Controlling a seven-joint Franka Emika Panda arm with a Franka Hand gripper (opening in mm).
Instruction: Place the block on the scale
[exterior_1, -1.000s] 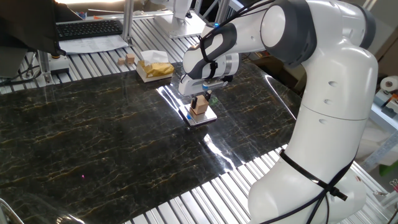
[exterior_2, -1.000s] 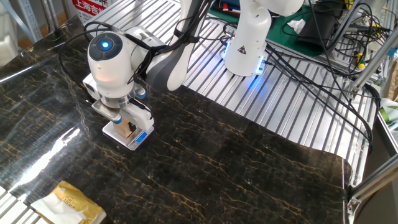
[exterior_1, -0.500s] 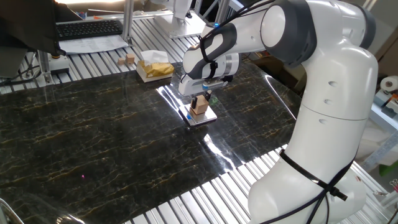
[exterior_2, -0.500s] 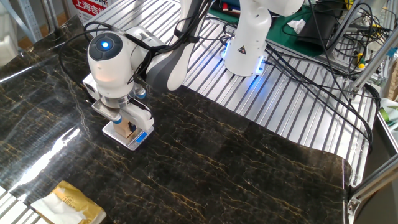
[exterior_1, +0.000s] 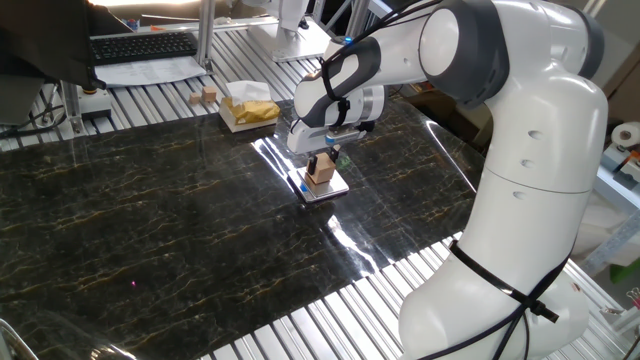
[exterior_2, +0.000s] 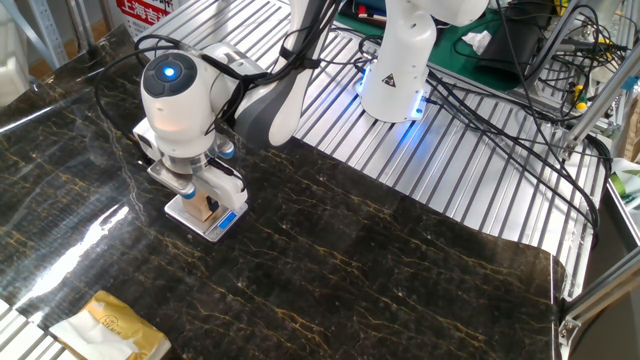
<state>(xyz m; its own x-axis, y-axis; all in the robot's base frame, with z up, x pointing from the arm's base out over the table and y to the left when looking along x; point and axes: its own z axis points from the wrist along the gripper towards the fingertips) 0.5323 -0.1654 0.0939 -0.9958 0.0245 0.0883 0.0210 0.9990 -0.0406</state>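
The block (exterior_1: 320, 174), a small light-tan wooden cube, rests on the scale (exterior_1: 324, 189), a thin square plate with a shiny top and a blue mark, on the dark marble mat. My gripper (exterior_1: 323, 163) points straight down over it, its dark fingers against the block's upper sides, and looks shut on it. In the other fixed view the block (exterior_2: 210, 208) shows under the gripper (exterior_2: 205, 197) on the scale (exterior_2: 222, 223). The white hand hides only part of the scale's plate.
A tan box with yellow material (exterior_1: 248, 110) and a tinier wooden block (exterior_1: 208, 97) lie behind the mat, near a keyboard (exterior_1: 145, 46). The tan box also shows in the other fixed view (exterior_2: 112, 325). The arm's base (exterior_2: 397, 75) and cables stand on the slatted table.
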